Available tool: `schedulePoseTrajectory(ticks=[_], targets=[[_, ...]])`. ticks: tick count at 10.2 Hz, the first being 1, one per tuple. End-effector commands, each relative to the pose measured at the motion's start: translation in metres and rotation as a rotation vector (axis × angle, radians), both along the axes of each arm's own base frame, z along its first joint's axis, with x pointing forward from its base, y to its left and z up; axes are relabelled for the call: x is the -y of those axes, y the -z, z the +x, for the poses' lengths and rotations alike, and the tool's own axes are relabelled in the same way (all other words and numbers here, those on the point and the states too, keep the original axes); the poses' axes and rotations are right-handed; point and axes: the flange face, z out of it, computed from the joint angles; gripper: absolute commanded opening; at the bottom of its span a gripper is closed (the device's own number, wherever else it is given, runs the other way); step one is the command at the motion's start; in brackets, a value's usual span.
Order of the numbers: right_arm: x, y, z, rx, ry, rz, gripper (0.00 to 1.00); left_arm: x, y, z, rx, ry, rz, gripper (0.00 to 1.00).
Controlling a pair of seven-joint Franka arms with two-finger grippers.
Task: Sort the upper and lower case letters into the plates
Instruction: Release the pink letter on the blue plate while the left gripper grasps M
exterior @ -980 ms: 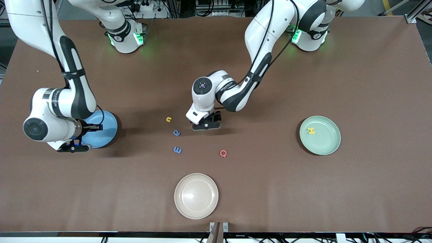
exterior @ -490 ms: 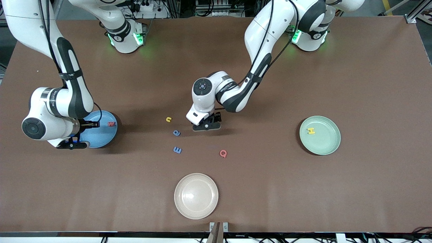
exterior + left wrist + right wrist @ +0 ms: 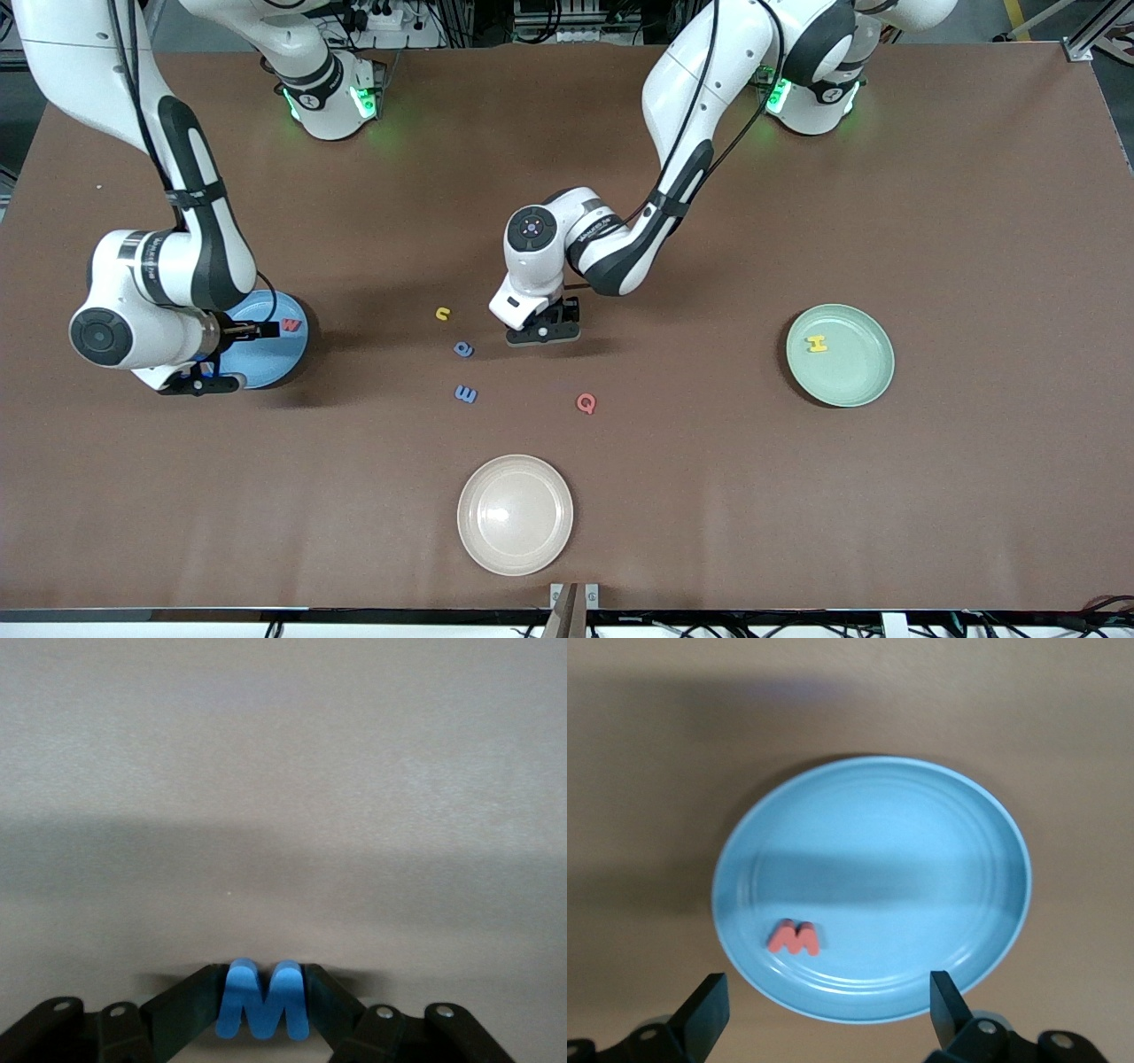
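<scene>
My left gripper [image 3: 542,332] is down at the table's middle, shut on a blue letter M [image 3: 262,1001] that stands between its fingers [image 3: 182,1001]. Loose on the table beside it lie a yellow letter [image 3: 443,313], a blue-grey letter [image 3: 463,349], a blue letter [image 3: 466,394] and a red Q [image 3: 586,404]. My right gripper [image 3: 828,1001] hangs open over the blue plate [image 3: 266,365], holding nothing. A red-pink letter [image 3: 795,938] lies in that plate [image 3: 921,859]. The mint green plate [image 3: 873,381], toward the left arm's end, holds a yellow H [image 3: 817,344].
A cream-beige plate [image 3: 515,515] sits near the table's front edge, nearer the camera than the loose letters. Bare brown table stretches between the letters and the green plate.
My left gripper has closed on the blue M. My right gripper has opened and the red-pink letter now lies in the blue plate; the right arm shifted slightly.
</scene>
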Motion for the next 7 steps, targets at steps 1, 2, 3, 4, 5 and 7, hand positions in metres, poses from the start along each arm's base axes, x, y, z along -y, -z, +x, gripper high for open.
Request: schedulePoseTrajectory(ticks=[1, 2, 3, 4, 5, 7], targets=[[-0.028, -0.003, 0.001, 0.030, 0.000, 0.044, 1.00, -0.046, -0.032, 0.040, -0.084, 0.023, 0.070, 0.08], [-0.043, -0.002, 0.001, 0.031, 0.002, 0.059, 1.00, -0.063, -0.047, 0.051, -0.135, 0.026, 0.066, 0.08], [-0.052, -0.001, 0.001, 0.034, 0.018, 0.076, 1.00, -0.078, -0.066, 0.062, -0.156, 0.046, 0.076, 0.07], [-0.068, -0.001, 0.000, 0.033, 0.015, 0.085, 1.00, -0.101, -0.081, 0.076, -0.192, 0.061, 0.079, 0.07], [-0.083, -0.001, -0.001, 0.038, 0.029, 0.087, 1.00, -0.117, -0.093, 0.086, -0.222, 0.088, 0.067, 0.07], [-0.136, -0.003, -0.003, 0.076, 0.074, 0.063, 1.00, -0.164, -0.113, 0.111, -0.263, 0.147, 0.075, 0.06]])
